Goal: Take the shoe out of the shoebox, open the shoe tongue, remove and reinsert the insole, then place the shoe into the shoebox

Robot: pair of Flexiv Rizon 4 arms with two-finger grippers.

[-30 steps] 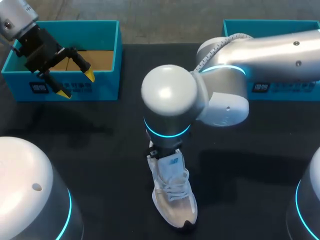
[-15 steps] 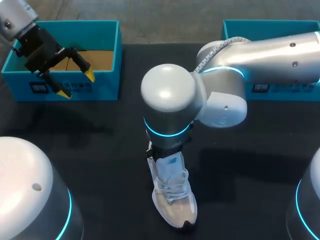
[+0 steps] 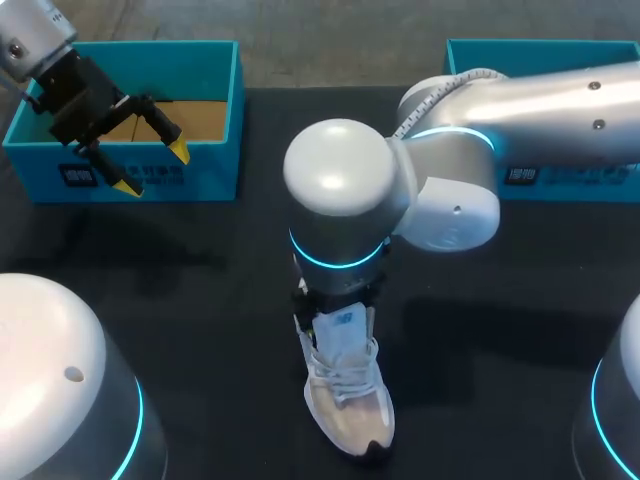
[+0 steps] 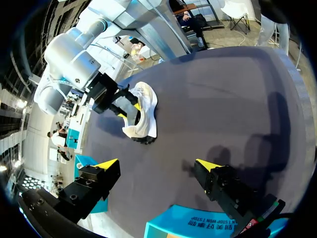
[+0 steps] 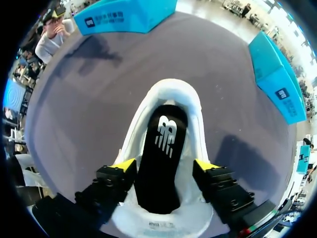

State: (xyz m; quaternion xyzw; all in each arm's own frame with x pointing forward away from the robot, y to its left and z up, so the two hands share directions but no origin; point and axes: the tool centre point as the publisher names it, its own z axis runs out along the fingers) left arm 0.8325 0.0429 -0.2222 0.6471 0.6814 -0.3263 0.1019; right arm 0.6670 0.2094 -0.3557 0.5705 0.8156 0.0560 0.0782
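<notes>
Dark table (image 3: 180,290) bears the shoe (image 3: 350,415), outside the brown-floored teal shoebox (image 3: 210,175).

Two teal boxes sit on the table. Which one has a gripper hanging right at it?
The far-left teal box: the left gripper hangs open at its front wall. The right teal box has none; the right gripper is down at the shoe.

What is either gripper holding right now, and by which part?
Nothing. Left gripper hangs open at the shoebox; right gripper is open, straddling the insole inside the shoe, not touching it.
</notes>
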